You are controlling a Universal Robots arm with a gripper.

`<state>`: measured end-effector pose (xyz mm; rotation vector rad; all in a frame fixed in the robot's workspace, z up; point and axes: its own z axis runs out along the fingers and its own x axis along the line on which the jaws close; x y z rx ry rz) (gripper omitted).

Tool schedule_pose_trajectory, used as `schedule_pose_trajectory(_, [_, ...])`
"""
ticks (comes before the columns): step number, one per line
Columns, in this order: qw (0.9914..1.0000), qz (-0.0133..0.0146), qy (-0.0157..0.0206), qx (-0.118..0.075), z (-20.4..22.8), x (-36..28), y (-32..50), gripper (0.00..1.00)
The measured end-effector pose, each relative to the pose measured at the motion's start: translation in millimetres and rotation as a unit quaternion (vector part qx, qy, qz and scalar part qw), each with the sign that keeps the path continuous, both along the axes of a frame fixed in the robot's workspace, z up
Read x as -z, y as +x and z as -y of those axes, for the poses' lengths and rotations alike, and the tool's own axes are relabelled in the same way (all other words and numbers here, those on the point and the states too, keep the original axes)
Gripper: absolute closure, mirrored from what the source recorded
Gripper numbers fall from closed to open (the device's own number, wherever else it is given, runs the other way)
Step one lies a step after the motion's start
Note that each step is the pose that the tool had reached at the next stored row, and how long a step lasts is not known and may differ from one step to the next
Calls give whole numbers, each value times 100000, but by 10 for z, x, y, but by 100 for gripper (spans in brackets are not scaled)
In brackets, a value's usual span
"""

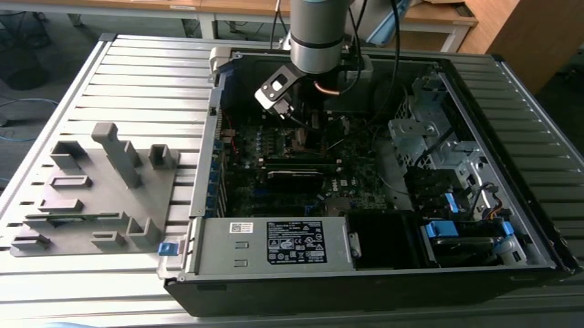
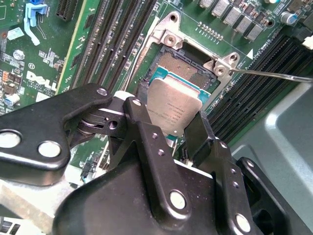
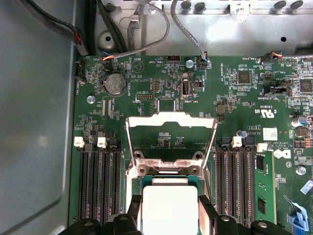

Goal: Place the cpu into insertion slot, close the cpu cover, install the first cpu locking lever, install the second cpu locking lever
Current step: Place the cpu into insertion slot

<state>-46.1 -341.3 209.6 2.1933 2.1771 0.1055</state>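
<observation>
Two fingers (image 2: 138, 116) pinch the cpu (image 2: 173, 105) (edgewise) above the insertion slot (image 2: 178, 66).

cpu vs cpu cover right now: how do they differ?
The cpu is a solid plate; the cpu cover is an open frame with a large window. The cpu is clamped between the jaws of the gripper, over the insertion slot; the cpu cover is swung open off the slot, untouched. Both are silvery metal and roughly square.

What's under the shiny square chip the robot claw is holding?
The insertion slot: its floor peeks out past one edge of the cpu. The part straight beneath the cpu is covered.
</observation>
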Motion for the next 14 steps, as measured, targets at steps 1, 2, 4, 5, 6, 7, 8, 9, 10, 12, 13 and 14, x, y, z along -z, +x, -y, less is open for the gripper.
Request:
schedule_pose_trajectory(1, [100000,-3,-1,0,0,2,-6,46])
schedule_pose_trajectory(2, [100000,0,3,-1,0,4,-12,46])
schedule_pose_trajectory(4, [100000,0,6,-1,-1,8,-24,46])
schedule_pose_trajectory(5, [100000,8,18,0,-1,15,-28,46])
schedule_pose_trajectory(6, [100000,4,15,-3,-1,23,-30,46])
schedule_pose_trajectory(7, [100000,-3,3,-8,0,30,-31,46])
schedule_pose_trajectory(8, [100000,1,6,-9,-1,40,-31,46])
schedule_pose_trajectory(9, [100000,2,9,-3,-1,48,-34,46])
schedule_pose_trajectory(10, [100000,1,9,3,-1,54,-38,46])
schedule_pose_trajectory(12, [100000,-3,1,-3,0,62,-45,46])
schedule_pose_trajectory(13, [100000,-5,-3,0,0,64,-49,46])
schedule_pose_trajectory(14, [100000,1,8,-3,0,69,-53,46])
